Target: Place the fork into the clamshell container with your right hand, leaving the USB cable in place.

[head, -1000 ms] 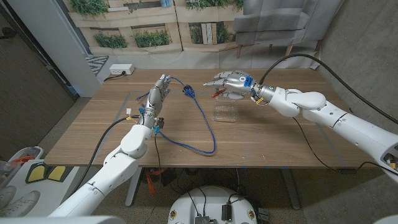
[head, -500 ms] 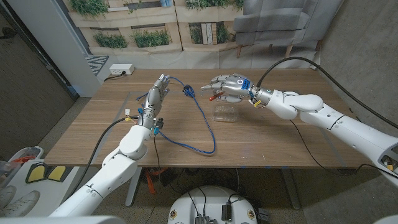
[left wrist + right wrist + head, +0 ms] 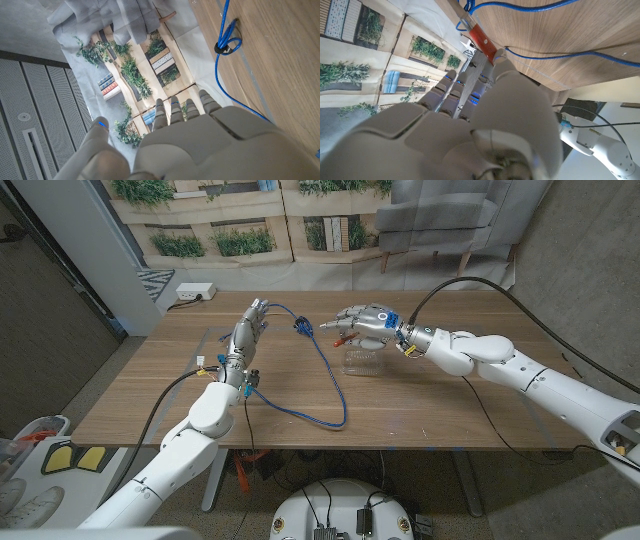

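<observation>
Nearest the robot, the blue cable (image 3: 325,375) loops on the wooden table (image 3: 430,405), its lowest bend close to the front edge, then runs up and back toward the far side, where its bundled end (image 3: 301,328) lies between the two hands. Left of it, the left hand (image 3: 248,332) stands over the table with fingers straight, slightly apart, holding nothing; the left wrist view shows the same extended fingers (image 3: 170,112) and the cable's tied coil (image 3: 226,45) on the wood beyond. Mid-table, the clear container (image 3: 362,360) sits just below the right hand (image 3: 366,320). The right hand is raised over the container's far edge, fingers nearly straight, the fork (image 3: 341,330) held at the thumb; its red handle (image 3: 481,36) juts past the fingertips in the right wrist view. Farthest back, a white power strip (image 3: 195,292) lies on the table's left corner.
</observation>
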{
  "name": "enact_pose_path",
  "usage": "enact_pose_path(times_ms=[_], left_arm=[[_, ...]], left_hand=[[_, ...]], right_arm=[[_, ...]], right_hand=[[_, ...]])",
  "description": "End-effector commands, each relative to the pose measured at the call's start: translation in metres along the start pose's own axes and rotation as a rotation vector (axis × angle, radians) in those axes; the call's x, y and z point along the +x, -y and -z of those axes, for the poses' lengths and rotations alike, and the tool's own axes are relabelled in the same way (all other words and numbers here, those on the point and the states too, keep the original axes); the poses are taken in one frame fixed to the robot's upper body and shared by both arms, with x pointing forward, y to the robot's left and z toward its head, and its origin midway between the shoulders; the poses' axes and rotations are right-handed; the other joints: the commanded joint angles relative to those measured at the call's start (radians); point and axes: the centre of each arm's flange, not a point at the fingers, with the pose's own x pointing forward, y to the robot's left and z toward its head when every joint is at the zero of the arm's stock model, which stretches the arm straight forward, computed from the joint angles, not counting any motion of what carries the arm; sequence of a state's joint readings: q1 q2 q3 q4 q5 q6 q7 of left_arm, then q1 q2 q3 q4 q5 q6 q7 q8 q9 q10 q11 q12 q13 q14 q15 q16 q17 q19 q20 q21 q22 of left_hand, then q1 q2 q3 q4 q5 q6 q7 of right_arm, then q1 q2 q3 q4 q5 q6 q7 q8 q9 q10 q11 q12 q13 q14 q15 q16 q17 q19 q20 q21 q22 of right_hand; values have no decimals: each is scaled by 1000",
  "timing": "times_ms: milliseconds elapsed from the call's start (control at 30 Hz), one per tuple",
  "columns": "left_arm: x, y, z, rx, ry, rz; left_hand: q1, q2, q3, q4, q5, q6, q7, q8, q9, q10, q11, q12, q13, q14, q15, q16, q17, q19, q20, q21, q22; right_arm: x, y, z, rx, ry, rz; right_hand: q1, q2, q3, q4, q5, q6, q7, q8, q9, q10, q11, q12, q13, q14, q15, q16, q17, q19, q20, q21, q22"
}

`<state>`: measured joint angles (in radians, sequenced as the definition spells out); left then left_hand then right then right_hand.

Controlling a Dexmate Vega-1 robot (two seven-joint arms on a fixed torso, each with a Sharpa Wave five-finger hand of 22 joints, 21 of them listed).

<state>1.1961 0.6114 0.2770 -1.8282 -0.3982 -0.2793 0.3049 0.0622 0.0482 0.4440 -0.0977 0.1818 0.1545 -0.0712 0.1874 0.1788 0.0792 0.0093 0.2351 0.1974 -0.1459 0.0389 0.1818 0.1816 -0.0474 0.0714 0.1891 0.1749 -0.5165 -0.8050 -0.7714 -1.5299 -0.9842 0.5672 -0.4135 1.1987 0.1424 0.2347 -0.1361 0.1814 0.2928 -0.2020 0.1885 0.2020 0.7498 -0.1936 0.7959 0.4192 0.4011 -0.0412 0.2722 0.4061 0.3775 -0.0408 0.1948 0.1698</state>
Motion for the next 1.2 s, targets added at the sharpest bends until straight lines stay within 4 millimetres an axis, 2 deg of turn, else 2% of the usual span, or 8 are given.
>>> enact_pose_path(times_ms=[33, 800, 1000, 1200], left_arm=[[-3, -3, 1, -4, -3, -8], [-6, -4, 6, -29, -19, -1], [-6, -4, 6, -30, -19, 0], [-9, -3, 6, -13, -42, -4]], left_hand=[[-4, -2, 3, -4, -3, 10, -3, 3, 4, 5, 2, -2, 5, -10, 3, 4, 2, -4, 8, 3, 1], [-5, 4, 6, -2, -2, 9, -3, 2, 4, 8, 0, -2, 5, -9, 2, 5, 2, -3, 5, 4, 1], [-6, 3, 5, -1, -2, 8, -3, 2, 4, 9, -11, -2, 5, -9, 3, 6, 2, -3, 5, 4, 1], [-7, 3, 5, -1, -2, 7, -3, 1, 4, 8, -6, -2, 5, -10, 2, 6, 2, -3, 6, 4, 1]], right_arm=[[8, -8, -7, 35, 11, -3], [10, -27, -12, 65, 14, -28], [7, -30, -13, 53, 26, -46], [3, -36, -14, 47, 21, -60]], right_hand=[[37, 28, 3, 4, 4, -2, 1, 1, 2, 21, -17, 16, 4, 9, -192, -3, 5, -3, -74, 2, 3], [38, 29, 3, 4, 4, 4, 6, 3, 2, 19, -16, 17, -2, 8, -192, -11, 10, -5, -74, 2, 3], [39, 29, 4, 4, 4, 5, 6, 4, 2, 18, -15, 18, -2, 11, -193, -11, 11, -6, -74, 2, 3], [40, 29, 4, 4, 4, 9, 6, 5, 2, 17, -15, 20, -3, 13, -193, -12, 12, -5, -73, 3, 3]])
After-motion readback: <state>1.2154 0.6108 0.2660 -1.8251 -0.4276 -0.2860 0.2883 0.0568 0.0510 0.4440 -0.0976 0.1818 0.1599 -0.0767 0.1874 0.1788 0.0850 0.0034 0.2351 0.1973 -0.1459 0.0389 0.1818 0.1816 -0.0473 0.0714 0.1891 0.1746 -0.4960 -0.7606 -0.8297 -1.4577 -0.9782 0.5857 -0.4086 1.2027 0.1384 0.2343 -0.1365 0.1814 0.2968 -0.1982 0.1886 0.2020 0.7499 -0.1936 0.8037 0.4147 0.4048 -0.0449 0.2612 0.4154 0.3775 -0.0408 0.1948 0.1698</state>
